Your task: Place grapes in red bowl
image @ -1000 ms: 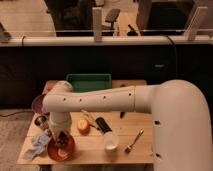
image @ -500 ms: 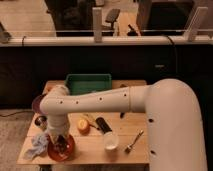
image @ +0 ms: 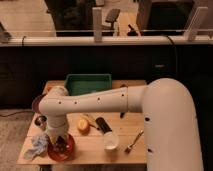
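Note:
The red bowl [image: 62, 151] sits at the front left of the wooden table [image: 90, 145]. My gripper [image: 58, 141] hangs at the end of the white arm [image: 100, 102], pointing down right over the bowl. A dark purple clump, the grapes [image: 62, 145], shows at the gripper's tip inside the bowl's rim. I cannot tell whether the grapes are held or resting in the bowl.
A purple bowl [image: 37, 104] sits at the table's left edge, with a small metal cup [image: 40, 121] in front of it. A grey cloth [image: 36, 148] lies left of the red bowl. Also on the table: an orange [image: 82, 124], a black object [image: 104, 125], a white cup [image: 111, 142], a fork [image: 134, 142] and a green tray [image: 89, 84] at the back.
The arm has shifted only slightly. The gripper stays low over the red bowl.

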Controlling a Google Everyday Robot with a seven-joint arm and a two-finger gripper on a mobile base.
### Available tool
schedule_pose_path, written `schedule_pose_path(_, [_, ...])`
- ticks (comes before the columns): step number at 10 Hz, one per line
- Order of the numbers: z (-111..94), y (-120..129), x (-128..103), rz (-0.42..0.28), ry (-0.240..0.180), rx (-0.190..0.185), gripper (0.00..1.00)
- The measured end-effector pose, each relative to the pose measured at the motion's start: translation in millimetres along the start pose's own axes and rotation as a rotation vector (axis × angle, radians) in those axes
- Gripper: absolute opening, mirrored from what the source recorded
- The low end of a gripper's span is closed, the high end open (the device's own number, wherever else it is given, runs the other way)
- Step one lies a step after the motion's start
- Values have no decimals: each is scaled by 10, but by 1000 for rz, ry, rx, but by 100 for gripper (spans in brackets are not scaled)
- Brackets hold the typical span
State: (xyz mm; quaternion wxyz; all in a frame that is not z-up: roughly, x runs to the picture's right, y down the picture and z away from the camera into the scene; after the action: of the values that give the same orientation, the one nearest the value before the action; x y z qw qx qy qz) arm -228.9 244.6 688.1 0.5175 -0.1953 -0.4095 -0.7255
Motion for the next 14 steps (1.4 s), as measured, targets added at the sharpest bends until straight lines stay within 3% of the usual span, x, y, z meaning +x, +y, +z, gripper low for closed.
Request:
schedule_pose_path(5, [29,-44,14,-2,-17,-9,79])
schedule_pose_path(14, [10,-51,38,-22,-39,-15,80])
